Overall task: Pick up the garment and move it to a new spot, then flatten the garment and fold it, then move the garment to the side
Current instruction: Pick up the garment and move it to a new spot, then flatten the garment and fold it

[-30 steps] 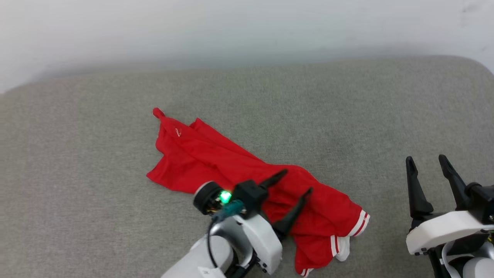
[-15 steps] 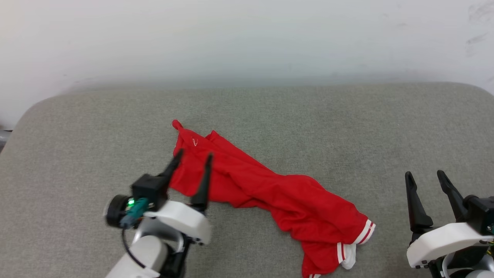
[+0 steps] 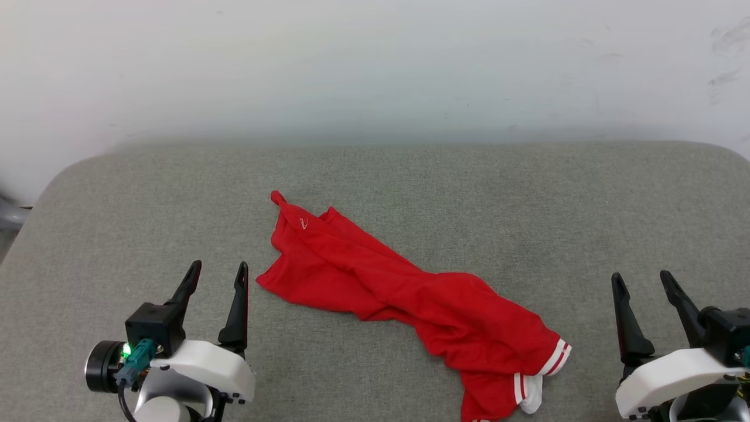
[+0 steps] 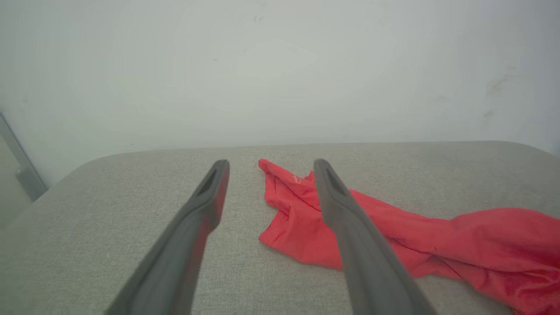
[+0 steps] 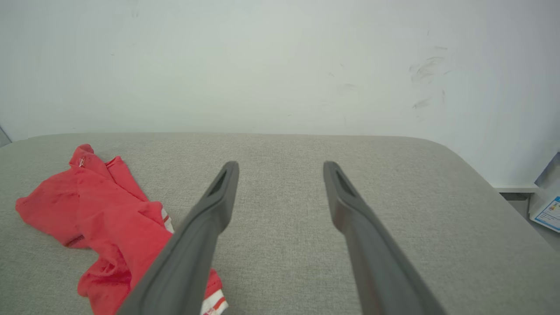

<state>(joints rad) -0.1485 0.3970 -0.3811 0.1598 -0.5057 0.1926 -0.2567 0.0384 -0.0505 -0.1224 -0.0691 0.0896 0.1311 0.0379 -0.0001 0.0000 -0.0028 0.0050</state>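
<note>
The garment (image 3: 404, 299), a red jersey with white striped sleeve trim, lies crumpled in a long diagonal strip across the middle of the grey cushioned surface (image 3: 469, 193). It also shows in the left wrist view (image 4: 393, 236) and the right wrist view (image 5: 105, 214). My left gripper (image 3: 218, 269) stands open at the lower left, just left of the garment's near corner and apart from it, with nothing between its fingers. My right gripper (image 3: 643, 278) stands open at the lower right, well clear of the striped sleeve end (image 3: 554, 357). A small white mark shows near the garment's far end.
A pale wall (image 3: 375, 70) runs behind the grey surface. The surface's rounded corners lie at the far left (image 3: 58, 176) and far right (image 5: 455, 153). Beyond the right edge a box with a blue label (image 5: 547, 210) sits low.
My left gripper has drawn back from over the garment to the lower left, empty. The head camera has shifted, so the scene sits lower in the picture. The right gripper stays open.
</note>
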